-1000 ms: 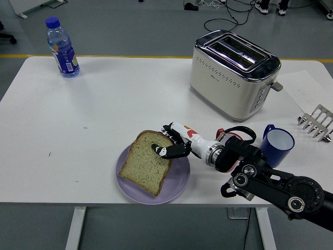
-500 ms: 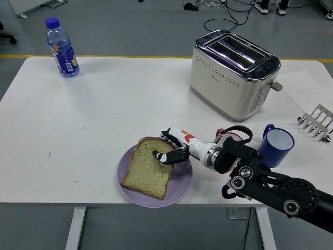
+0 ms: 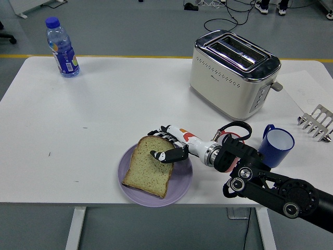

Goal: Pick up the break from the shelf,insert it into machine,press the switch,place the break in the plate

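The right arm reaches in from the lower right, low over the table, its right hand (image 3: 169, 143) stretched leftward over the purple plate (image 3: 184, 182). The thumb lies on top of the bread slice (image 3: 148, 166) and the other fingers are opening at its far edge, letting it go. The slice rests on the plate, well in front of the toaster (image 3: 231, 73).

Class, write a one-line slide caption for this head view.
Right hand lets go of the bread slice on the purple plate, with the toaster behind.
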### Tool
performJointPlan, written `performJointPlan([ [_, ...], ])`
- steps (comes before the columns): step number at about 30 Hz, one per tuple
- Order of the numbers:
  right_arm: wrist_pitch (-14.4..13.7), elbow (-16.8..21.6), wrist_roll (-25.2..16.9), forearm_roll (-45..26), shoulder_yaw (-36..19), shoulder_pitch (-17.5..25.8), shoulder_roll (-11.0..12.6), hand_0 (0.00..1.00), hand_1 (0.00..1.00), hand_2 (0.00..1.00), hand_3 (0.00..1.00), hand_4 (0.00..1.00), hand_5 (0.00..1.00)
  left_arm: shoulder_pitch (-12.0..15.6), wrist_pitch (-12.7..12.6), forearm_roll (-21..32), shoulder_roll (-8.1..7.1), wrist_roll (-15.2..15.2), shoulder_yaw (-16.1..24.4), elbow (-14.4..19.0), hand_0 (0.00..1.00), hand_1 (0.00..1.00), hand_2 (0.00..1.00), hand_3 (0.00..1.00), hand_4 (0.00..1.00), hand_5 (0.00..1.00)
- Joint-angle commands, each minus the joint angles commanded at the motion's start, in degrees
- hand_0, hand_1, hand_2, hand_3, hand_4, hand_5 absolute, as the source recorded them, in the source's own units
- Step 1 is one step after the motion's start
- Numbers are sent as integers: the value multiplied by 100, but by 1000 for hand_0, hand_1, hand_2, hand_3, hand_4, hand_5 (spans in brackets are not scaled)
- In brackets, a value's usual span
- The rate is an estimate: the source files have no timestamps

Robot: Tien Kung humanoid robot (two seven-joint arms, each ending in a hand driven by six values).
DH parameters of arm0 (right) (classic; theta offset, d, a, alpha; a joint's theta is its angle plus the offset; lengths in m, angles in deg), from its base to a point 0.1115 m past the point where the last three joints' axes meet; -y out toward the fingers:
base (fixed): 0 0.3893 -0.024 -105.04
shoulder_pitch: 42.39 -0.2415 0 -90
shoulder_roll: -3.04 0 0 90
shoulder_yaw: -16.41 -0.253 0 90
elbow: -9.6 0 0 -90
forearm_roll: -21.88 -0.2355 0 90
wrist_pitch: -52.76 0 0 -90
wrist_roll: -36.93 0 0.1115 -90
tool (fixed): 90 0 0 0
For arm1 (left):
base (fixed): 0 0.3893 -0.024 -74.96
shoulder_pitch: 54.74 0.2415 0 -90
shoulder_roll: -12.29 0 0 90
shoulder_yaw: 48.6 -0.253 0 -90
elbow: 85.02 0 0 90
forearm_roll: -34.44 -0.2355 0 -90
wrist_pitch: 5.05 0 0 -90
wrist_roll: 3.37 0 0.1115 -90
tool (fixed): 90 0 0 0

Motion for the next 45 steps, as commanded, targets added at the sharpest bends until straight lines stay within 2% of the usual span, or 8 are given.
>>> performJointPlan([
  [7, -222, 178, -43, 196, -300, 97, 62, 780, 777, 839, 872, 693, 202, -3, -1, -11, 1, -1, 4, 0, 417, 481, 516, 603, 396, 998],
  [13, -478, 761, -307, 187, -962, 261, 247, 775, 771, 834, 857, 695, 205, 17, -5, -45, 5, -6, 35, 0, 417, 480, 516, 604, 396, 998],
  [19, -858, 1689, -1444, -944, -1959, 598, 557, 757, 736, 793, 799, 678, 207, 60, 0, -82, 14, -17, 59, 0, 417, 481, 516, 604, 396, 998],
  [25, -812, 2249, -2361, -2356, -3149, 1046, 803, 694, 680, 731, 738, 641, 193, 98, 17, -146, 16, -29, 84, 0, 416, 481, 519, 605, 395, 998],
  [28, -822, 2240, -2539, -3035, -3726, 1215, 873, 694, 680, 731, 738, 641, 193, 114, 14, -170, 24, -31, 108, 0, 416, 481, 519, 605, 395, 998],
  [29, -832, 2174, -2592, -3258, -3917, 1315, 917, 688, 668, 715, 689, 502, 276, 122, 13, -188, 26, -32, 124, 0, 416, 480, 520, 604, 394, 998],
  [36, -653, 1507, -2789, -4939, -5255, 2010, 1140, 690, 674, 713, 679, 485, 319, 138, 13, -170, 43, -17, 111, 0, 417, 480, 520, 603, 393, 998],
  [45, -689, 636, -2714, -5374, -6133, 2670, 1197, 689, 672, 711, 671, 490, 317, 105, 21, -193, 58, -12, 132, 0, 417, 481, 521, 603, 393, 998],
])
